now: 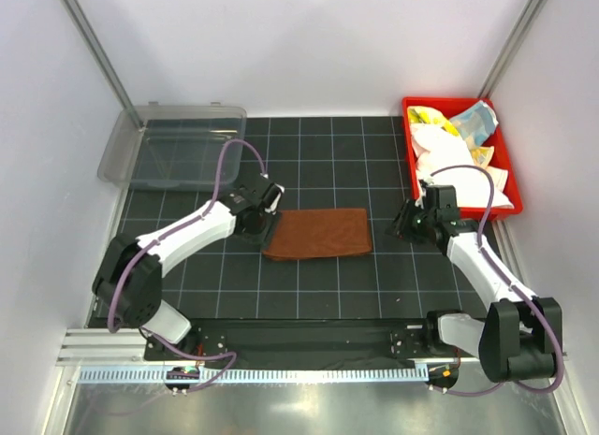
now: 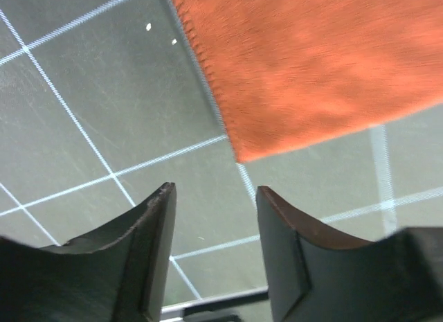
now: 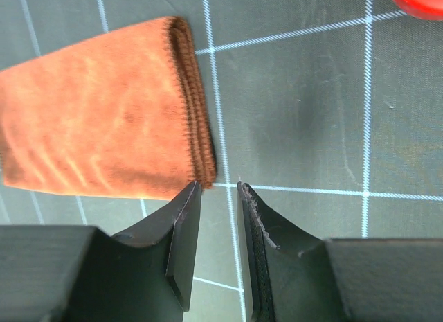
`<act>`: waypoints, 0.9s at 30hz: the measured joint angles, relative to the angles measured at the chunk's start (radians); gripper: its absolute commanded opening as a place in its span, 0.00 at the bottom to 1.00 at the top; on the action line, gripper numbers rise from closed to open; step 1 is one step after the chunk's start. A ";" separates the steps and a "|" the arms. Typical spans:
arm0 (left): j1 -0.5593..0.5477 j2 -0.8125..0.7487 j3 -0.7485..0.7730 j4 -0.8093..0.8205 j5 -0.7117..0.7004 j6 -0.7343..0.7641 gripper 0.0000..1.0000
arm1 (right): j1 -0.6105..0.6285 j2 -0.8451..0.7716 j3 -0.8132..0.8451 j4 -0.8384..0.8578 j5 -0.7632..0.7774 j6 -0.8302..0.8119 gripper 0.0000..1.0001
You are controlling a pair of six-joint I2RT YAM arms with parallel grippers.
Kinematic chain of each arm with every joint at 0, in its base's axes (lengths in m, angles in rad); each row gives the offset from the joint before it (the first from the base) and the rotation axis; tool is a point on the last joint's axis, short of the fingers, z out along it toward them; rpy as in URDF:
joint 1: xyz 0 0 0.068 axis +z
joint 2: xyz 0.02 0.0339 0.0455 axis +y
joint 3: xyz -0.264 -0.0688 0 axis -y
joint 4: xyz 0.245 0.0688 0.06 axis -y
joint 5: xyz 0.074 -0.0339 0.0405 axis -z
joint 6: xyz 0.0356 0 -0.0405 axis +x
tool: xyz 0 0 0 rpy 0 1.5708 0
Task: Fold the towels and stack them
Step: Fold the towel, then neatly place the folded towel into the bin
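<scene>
Left arm: base at the near-left edge, elbow bent, forearm reaching inward and away from the base; left gripper (image 1: 258, 231) at the left short edge of the rust-brown towel (image 1: 318, 234), pointing down at the table (image 1: 318, 164). In the left wrist view its jaws stand apart with only gridded table between them, and a corner of the towel lies just beyond the tips. Right arm: base at the near-right edge, forearm angled inward and away from the base; right gripper (image 1: 404, 226) low over the table, just beside the towel's right short edge and clear of it in the overhead view. In the right wrist view its jaws are parted by a narrow gap and grip nothing, the tips close to the towel's near corner. Red bin (image 1: 449, 102): far right of the table; holds a crumpled white towel (image 1: 440, 154), a pale yellow patterned towel (image 1: 430, 119) and a light-blue towel (image 1: 477, 122), heaped loosely and overlapping. Clear plastic bin (image 1: 187, 108): far left, hanging partly over the table's edge. Rust-brown towel: table centre, between the two grippers; folded into a flat, layered oblong, long side running left to right, stitched hems stacked at the right end, nap faintly streaked.
</scene>
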 measured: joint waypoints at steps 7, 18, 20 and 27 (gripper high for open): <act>0.000 -0.095 0.066 0.050 0.094 -0.104 0.57 | 0.070 0.087 0.040 0.018 -0.050 0.066 0.34; 0.000 -0.020 -0.207 0.253 0.233 -0.332 0.56 | 0.211 0.324 0.031 0.151 -0.086 0.130 0.32; -0.001 -0.012 -0.225 0.252 0.244 -0.356 0.56 | 0.209 0.341 0.028 0.152 -0.077 0.132 0.31; 0.009 -0.085 -0.159 0.207 0.259 -0.398 0.64 | 0.213 0.267 0.037 0.080 0.000 0.111 0.31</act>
